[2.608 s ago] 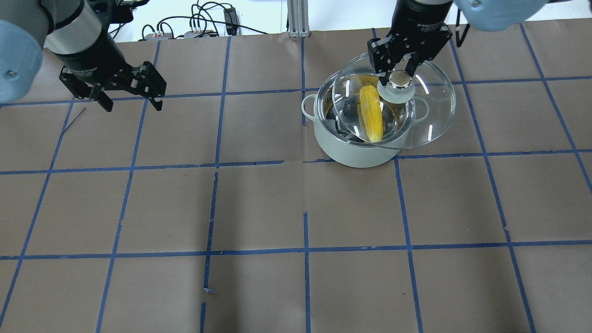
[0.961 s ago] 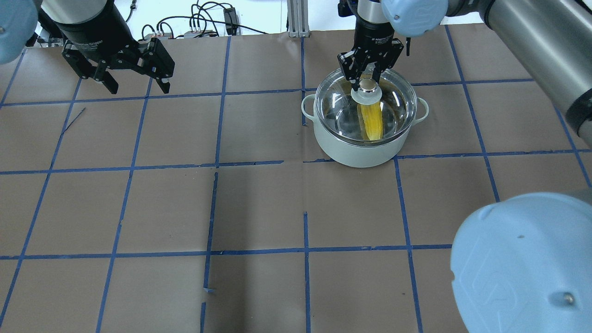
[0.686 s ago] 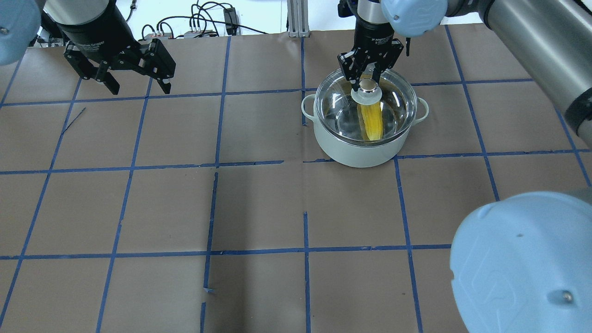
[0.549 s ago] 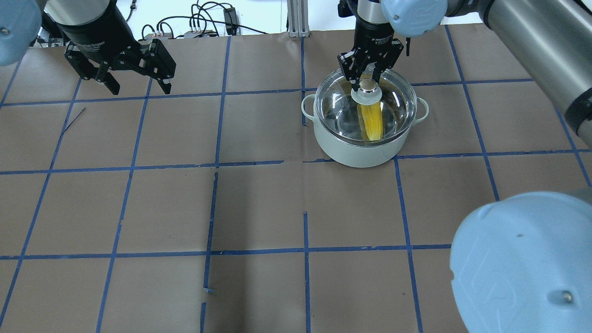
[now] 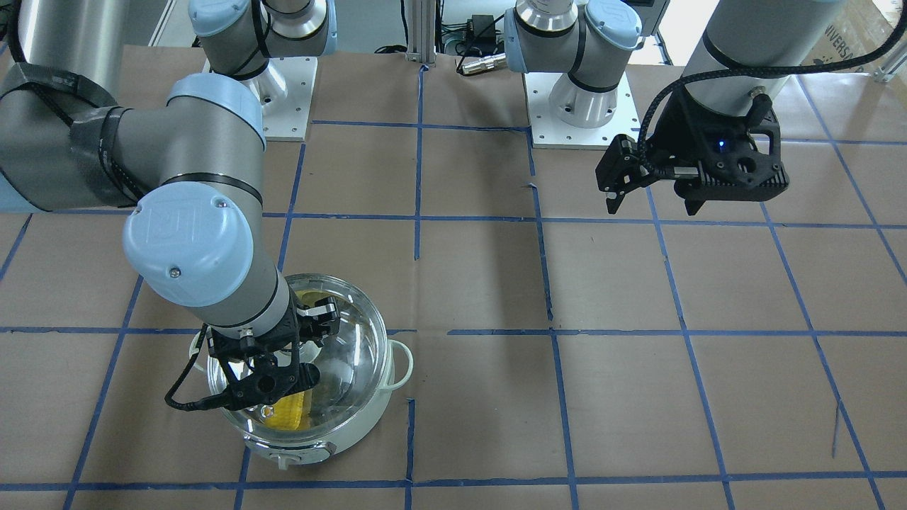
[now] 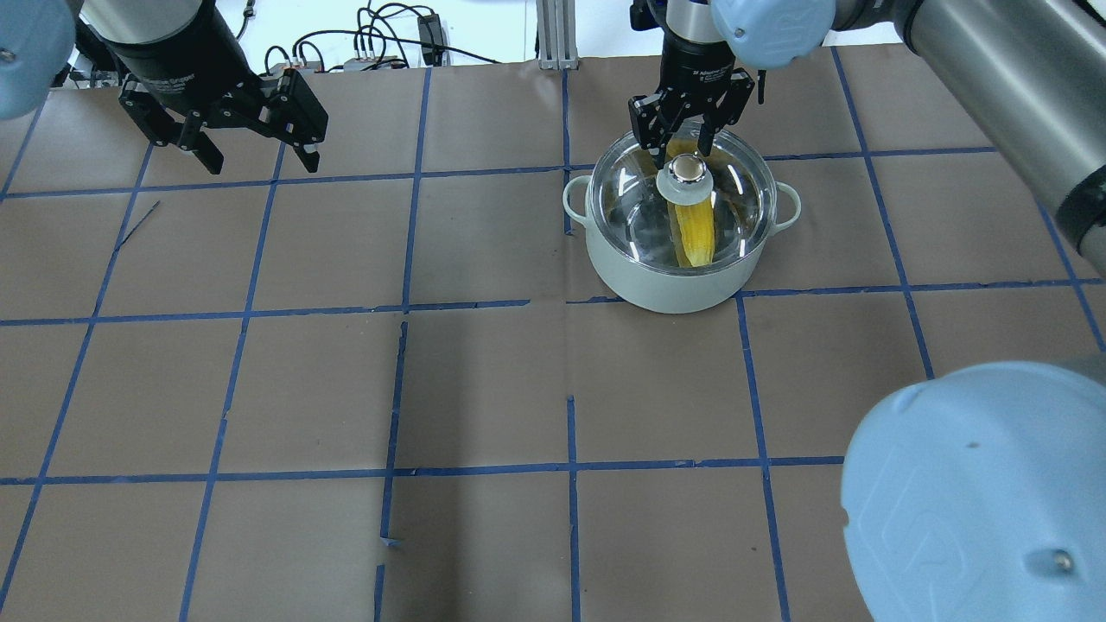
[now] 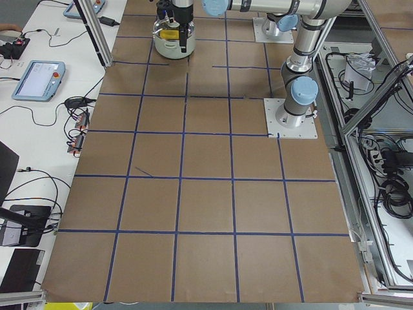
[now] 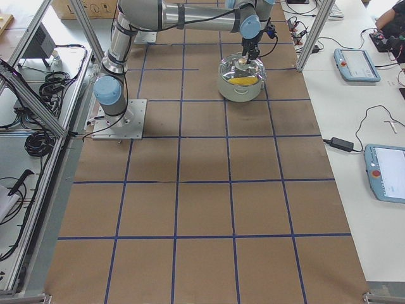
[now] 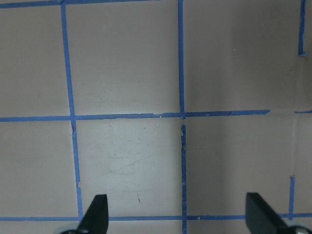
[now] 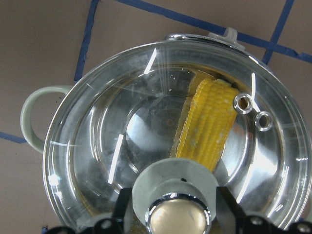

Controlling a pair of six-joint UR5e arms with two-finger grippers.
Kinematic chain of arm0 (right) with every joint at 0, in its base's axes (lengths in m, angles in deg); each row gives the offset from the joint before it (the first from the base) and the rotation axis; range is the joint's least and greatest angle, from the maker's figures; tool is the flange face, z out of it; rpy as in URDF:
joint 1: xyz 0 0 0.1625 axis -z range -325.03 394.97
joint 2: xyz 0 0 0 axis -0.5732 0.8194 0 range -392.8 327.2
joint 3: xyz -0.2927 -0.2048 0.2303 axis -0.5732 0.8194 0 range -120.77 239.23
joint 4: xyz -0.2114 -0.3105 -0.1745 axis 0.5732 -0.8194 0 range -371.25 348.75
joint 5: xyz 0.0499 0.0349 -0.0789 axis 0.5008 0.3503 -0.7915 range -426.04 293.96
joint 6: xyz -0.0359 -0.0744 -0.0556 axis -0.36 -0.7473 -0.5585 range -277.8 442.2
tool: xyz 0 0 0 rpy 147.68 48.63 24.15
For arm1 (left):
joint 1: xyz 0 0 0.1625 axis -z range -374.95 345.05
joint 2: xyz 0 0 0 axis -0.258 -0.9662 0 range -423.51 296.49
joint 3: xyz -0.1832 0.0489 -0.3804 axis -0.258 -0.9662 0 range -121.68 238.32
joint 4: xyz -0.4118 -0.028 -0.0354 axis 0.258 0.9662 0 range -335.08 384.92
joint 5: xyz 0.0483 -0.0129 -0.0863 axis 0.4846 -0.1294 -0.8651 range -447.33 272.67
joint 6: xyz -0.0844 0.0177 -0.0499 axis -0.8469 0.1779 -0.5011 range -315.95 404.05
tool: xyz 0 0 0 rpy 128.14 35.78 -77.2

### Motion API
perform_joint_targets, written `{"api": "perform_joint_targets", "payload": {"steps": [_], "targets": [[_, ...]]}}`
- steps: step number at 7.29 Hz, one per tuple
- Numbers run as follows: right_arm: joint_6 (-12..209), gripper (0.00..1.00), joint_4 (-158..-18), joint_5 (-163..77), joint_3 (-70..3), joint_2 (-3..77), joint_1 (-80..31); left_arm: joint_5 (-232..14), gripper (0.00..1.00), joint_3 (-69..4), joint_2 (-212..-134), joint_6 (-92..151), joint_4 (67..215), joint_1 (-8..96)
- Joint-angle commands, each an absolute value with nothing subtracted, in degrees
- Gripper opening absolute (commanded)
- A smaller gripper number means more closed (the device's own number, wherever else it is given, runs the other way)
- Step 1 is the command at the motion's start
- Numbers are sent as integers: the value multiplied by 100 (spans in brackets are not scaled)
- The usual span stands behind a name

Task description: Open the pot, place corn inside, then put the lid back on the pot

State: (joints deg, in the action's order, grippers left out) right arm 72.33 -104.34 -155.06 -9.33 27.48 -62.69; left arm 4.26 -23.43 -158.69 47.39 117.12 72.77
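Note:
The pale-green pot [image 6: 665, 285] stands at the far right of centre with the yellow corn [image 6: 696, 229] lying inside it. The clear glass lid [image 6: 734, 199] sits level on the pot's rim. My right gripper [image 6: 687, 155] is open, with a finger on each side of the lid's knob [image 6: 685, 168] and not pressing it. In the right wrist view the fingers stand wide of the knob [image 10: 178, 219], and the corn [image 10: 207, 126] shows through the lid [image 10: 97, 146]. My left gripper [image 6: 259, 164] is open and empty, far left over bare table.
The table [image 6: 484, 389] is brown paper with a blue tape grid. Cables and boxes [image 6: 371, 52] lie beyond the far edge. My right arm's elbow [image 6: 976, 492] fills the near right corner of the overhead view.
My right gripper carried the lid over the pot, set it down, and has now opened at the knob. The left arm rose a little early, then held still.

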Motion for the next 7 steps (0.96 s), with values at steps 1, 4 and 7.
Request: {"api": "perform_joint_targets", "payload": {"steps": [1, 4, 7], "targets": [[7244, 72, -10442, -15516, -933, 2810, -6268, 425, 100, -2333, -15870, 4739, 11720, 7277], [7192, 72, -10205, -15665, -1099, 3607, -6154, 425, 100, -2324, -15852, 4765, 11712, 7277], [7148, 72, -10283, -15771, -2439, 5090, -5978, 451, 100, -2324, -15843, 4774, 11712, 7259]]}}
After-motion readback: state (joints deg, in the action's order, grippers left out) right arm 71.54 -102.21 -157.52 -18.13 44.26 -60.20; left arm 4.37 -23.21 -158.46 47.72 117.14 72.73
